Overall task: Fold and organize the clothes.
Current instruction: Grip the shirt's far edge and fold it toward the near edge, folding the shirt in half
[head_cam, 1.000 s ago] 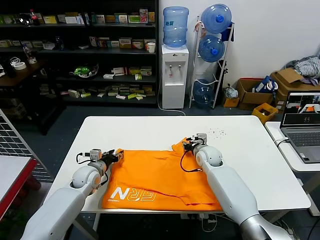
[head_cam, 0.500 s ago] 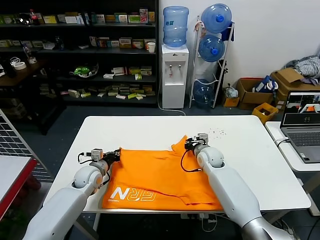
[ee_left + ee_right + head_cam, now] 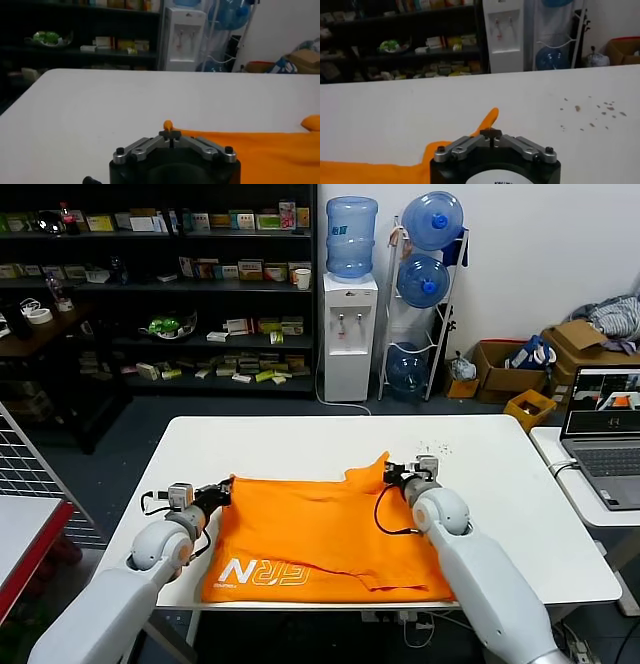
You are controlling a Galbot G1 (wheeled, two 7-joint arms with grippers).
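The orange T-shirt (image 3: 320, 534) lies spread on the white tabletop (image 3: 300, 446), in the lower middle of the head view, its near hem reaching the tabletop's front edge. White printed lettering (image 3: 264, 571) shows along its lower left part. The far edge of the shirt runs across the middle of the frame, and at its right end a pointed flap of cloth stands up.

The left tool (image 3: 222, 490) sits at the shirt's far left corner, left of centre in the head view, its fingers together and pinching the cloth; in the left wrist view a small nub of orange fabric (image 3: 168, 124) pokes up between the closed tips, with the rest of the shirt stretching away toward the lower right of that frame.

The right tool (image 3: 392, 475) is at the shirt's far right corner, just right of centre, its fingers likewise clamped on the cloth; the right wrist view shows the raised orange flap (image 3: 489, 120) rising from the closed tips.

A few dark specks (image 3: 436, 450) dot the tabletop beyond the right tool. A laptop (image 3: 606, 434) stands open at the right edge of the frame.
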